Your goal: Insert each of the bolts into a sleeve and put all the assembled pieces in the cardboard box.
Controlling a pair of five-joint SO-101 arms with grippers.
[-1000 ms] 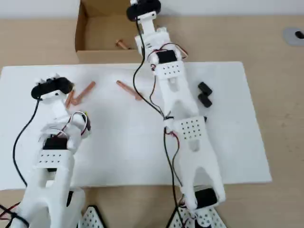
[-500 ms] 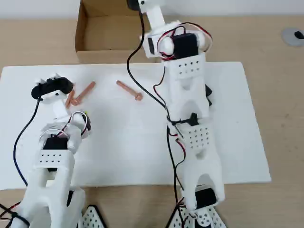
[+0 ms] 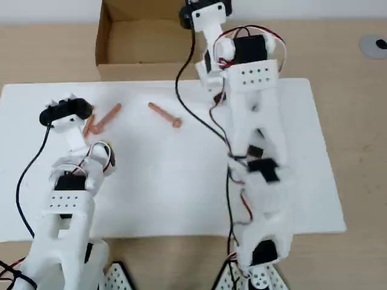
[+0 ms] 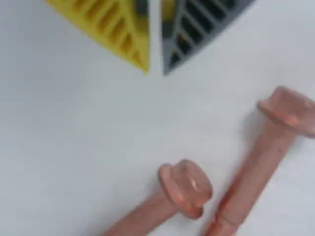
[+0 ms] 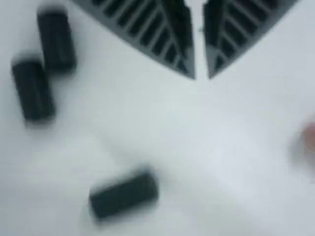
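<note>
Two copper bolts lie side by side on the white mat, right beside my left gripper. In the left wrist view its yellow and grey fingertips are shut on nothing, just short of the shorter bolt's head and the longer bolt. A third bolt lies alone mid-mat. My right gripper is shut and empty above the mat, with three black sleeves in its view: a pair and a single one. The cardboard box stands behind the mat.
The right arm stands folded high over the mat's right half and hides what lies under it. Bare wooden table surrounds the mat. The mat's middle and front are bare.
The right arm has drawn back from over the box and folded up over the mat's right half. The left arm and the three bolts have stayed put.
</note>
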